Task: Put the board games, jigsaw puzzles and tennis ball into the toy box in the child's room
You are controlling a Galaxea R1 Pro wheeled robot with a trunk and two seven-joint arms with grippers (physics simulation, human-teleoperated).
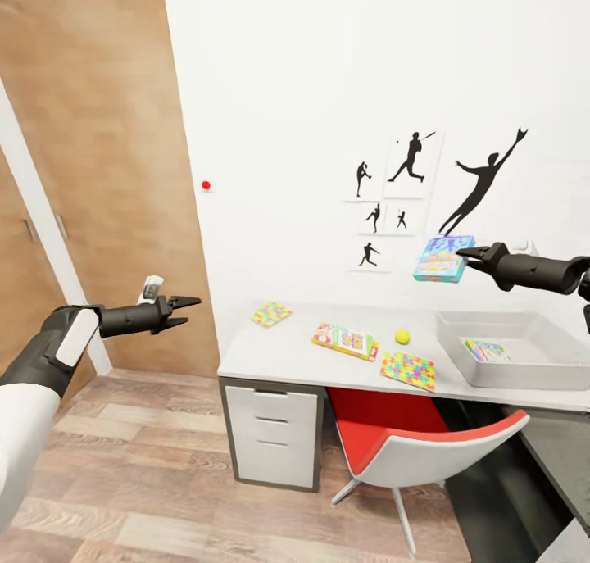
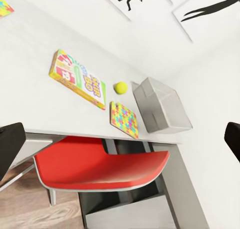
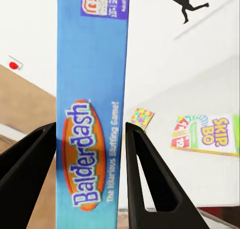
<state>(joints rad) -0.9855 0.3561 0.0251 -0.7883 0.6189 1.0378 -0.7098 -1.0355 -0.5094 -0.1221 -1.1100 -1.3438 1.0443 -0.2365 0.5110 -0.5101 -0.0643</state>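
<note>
Gripping the blue board game (image 1: 443, 258) at right of frame, the right claw (image 1: 469, 256) hangs above the bench (image 1: 287, 351); beyond it lies the toy box (image 1: 524, 348). The left claw (image 1: 187, 311), mid-left, is open.

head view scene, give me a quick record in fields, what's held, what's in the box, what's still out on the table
right gripper: shut on blue board game, held in the air left of the toy box
left gripper: open, empty
in toy box: one flat printed item
on table: SKIP-BO game, two jigsaw puzzles, tennis ball
</note>
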